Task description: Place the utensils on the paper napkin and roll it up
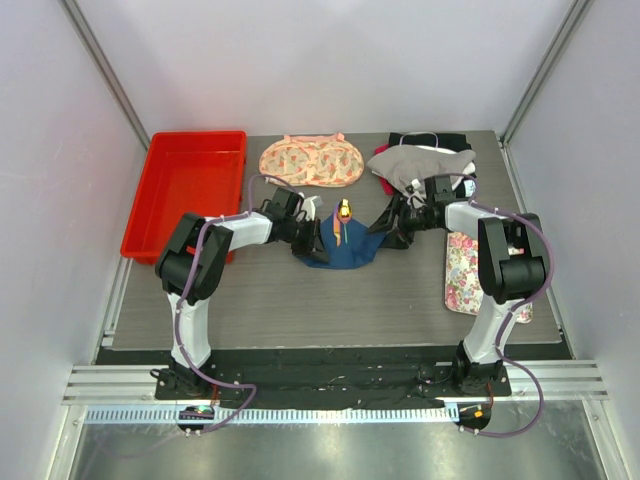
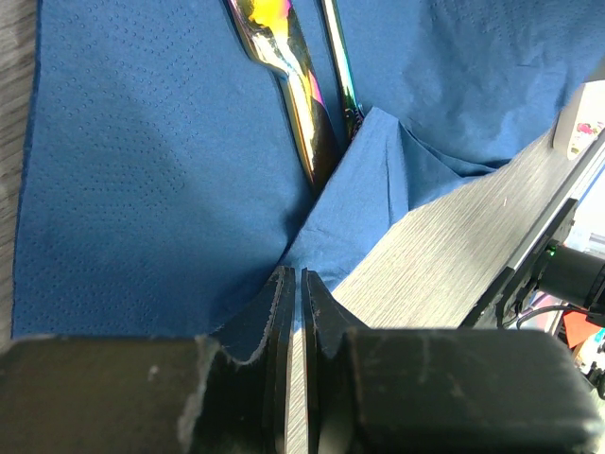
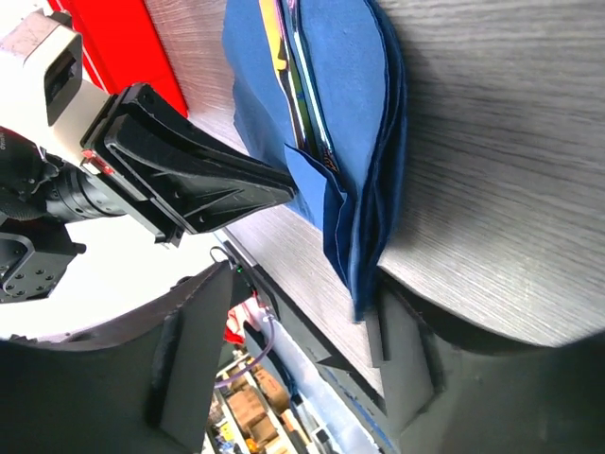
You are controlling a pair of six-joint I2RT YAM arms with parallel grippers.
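The dark blue paper napkin (image 1: pixel 345 250) lies folded and bunched at the middle of the table between both grippers. The utensils (image 1: pixel 343 212) stick out of its far end, a yellowish tip showing. In the left wrist view their shiny iridescent handles (image 2: pixel 293 85) lie in a fold of the napkin (image 2: pixel 142 189). My left gripper (image 2: pixel 291 274) is shut on a corner of the napkin. My right gripper (image 3: pixel 302 284) is open at the opposite side. The folded napkin edge (image 3: pixel 364 246) hangs between its fingers, close to the right one. The utensils (image 3: pixel 298 85) show inside the fold.
A red tray (image 1: pixel 185 190) stands at the back left. A peach floral cloth (image 1: pixel 310 160) and a pile of grey and black cloths (image 1: pixel 420 160) lie along the back. A white floral mat (image 1: pixel 465 270) lies under the right arm.
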